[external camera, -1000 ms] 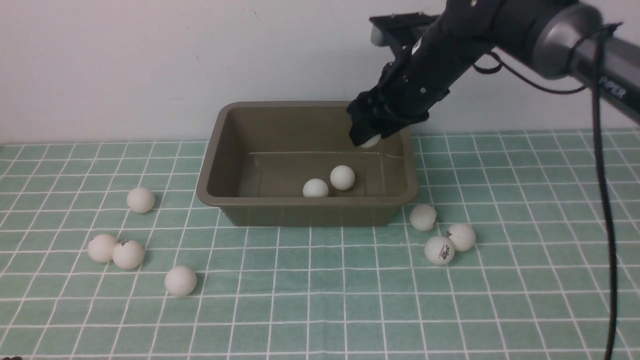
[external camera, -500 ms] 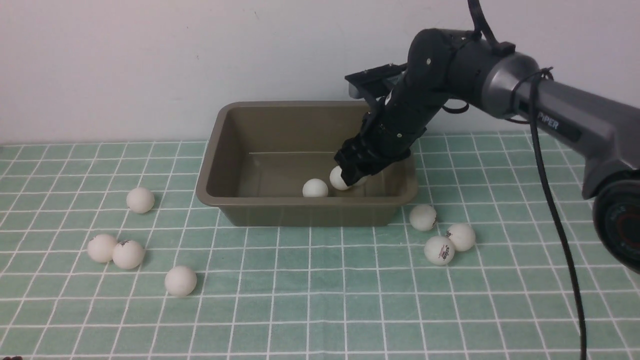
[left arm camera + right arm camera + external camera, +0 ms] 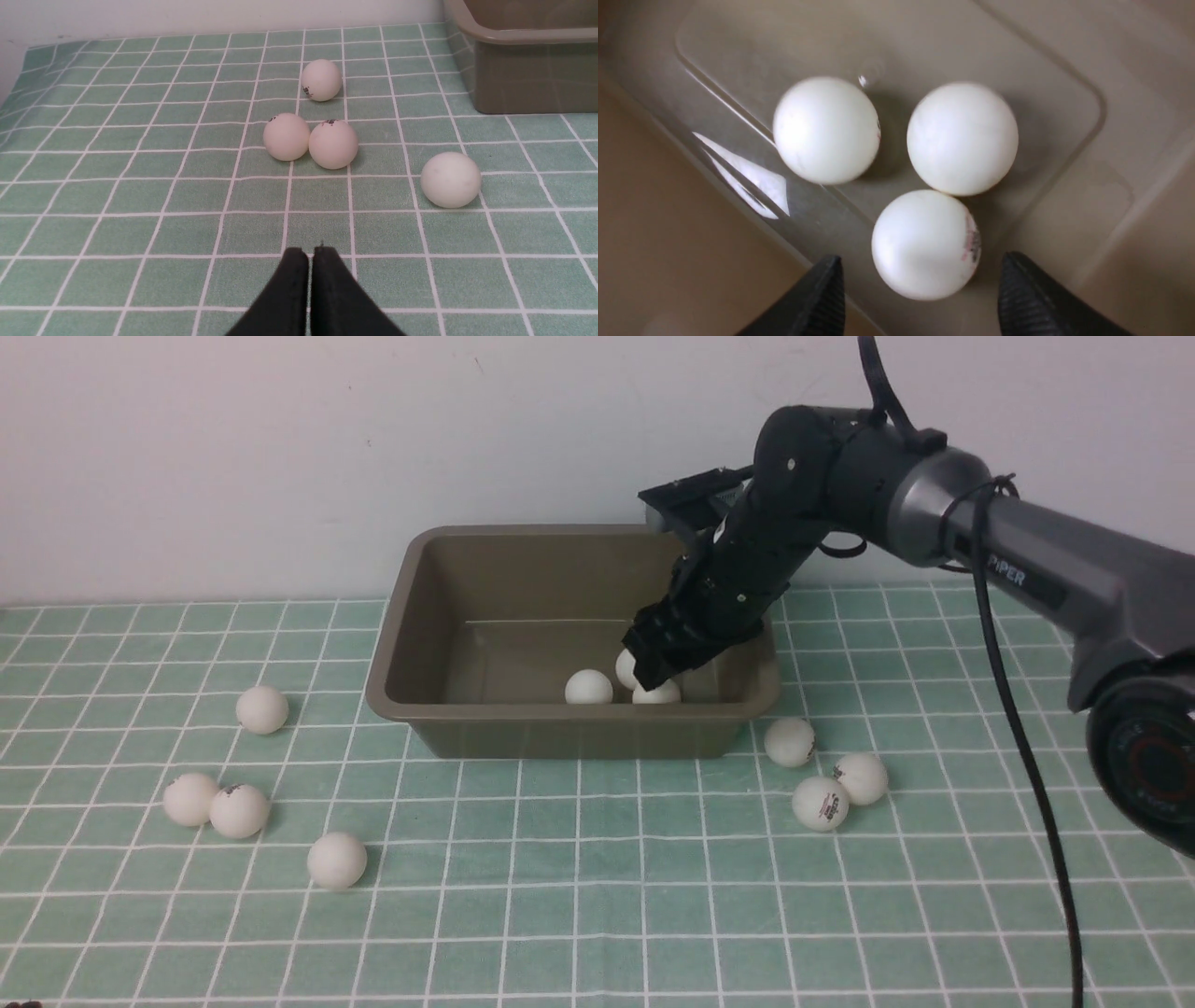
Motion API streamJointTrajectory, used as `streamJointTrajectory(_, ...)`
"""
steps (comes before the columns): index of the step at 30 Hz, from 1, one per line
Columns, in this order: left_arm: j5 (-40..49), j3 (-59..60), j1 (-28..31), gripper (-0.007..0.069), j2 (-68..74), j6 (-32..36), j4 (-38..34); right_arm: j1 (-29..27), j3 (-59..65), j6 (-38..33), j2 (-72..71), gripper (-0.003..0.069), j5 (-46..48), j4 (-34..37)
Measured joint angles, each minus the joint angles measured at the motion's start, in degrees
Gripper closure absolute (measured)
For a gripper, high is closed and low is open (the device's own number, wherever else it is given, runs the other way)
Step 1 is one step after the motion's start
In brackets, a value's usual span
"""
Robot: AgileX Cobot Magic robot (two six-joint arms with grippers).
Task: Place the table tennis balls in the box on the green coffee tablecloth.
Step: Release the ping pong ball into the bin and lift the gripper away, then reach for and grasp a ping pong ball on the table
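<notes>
The olive-brown box (image 3: 411, 616) stands on the green coffee tablecloth (image 3: 597, 896). My right gripper (image 3: 655, 674) reaches down inside its right end, open. Three table tennis balls lie on the box floor: one with a printed mark (image 3: 924, 242) sits free between my right fingertips (image 3: 826, 289), with a gap on each side. The other two (image 3: 826, 130) (image 3: 962, 137) rest just beyond it. My left gripper (image 3: 310, 254) is shut and empty, low over the cloth, short of a group of balls (image 3: 332, 143). It does not show in the front view.
Several loose balls lie on the cloth left of the box (image 3: 262, 709) (image 3: 240, 810) (image 3: 337, 861). Three more sit by the box's front right corner (image 3: 791, 742) (image 3: 821, 803) (image 3: 861, 778). A white wall (image 3: 280, 448) rises behind the box.
My right arm came down from above the box rim to the box floor. Its jaws spread, and the ball it carried now rests beside the other two.
</notes>
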Motion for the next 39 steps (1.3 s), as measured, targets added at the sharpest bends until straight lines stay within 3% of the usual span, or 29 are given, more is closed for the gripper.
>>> streamJointTrajectory(6, 0.0, 0.0, 0.0, 0.0629, 0.0, 0.0, 0.0, 0.0, -12.45, 0.0, 0.12, 0.0252, 6.45, -0.23)
streamJointTrajectory(9, 0.0, 0.0, 0.0, 0.0629, 0.0, 0.0, 0.0, 0.0, -19.53, 0.42, -1.96, 0.0252, 6.95, -3.67)
streamJointTrajectory(14, 0.0, 0.0, 0.0, 0.0629, 0.0, 0.0, 0.0, -1.74, -19.13, 4.23, -9.74, 0.0252, 8.04, -11.17)
streamJointTrajectory(19, 0.0, 0.0, 0.0, 0.0629, 0.0, 0.0, 0.0, -6.42, -15.66, 7.6, -19.11, 0.0252, 8.04, -12.1)
streamJointTrajectory(28, 0.0, 0.0, 0.0, 0.0629, 0.0, 0.0, 0.0, -15.17, 5.82, 7.55, -37.72, 0.0252, 8.43, -11.56)
streamJointTrajectory(33, 0.0, 0.0, 0.0, 0.0629, 0.0, 0.0, 0.0, -15.69, 22.48, 7.55, -44.12, 0.0252, 8.14, -10.95)
streamJointTrajectory(39, 0.0, 0.0, 0.0, 0.0629, 0.0, 0.0, 0.0, -15.69, 42.1, 7.07, -45.16, 0.0252, -4.08, -8.95)
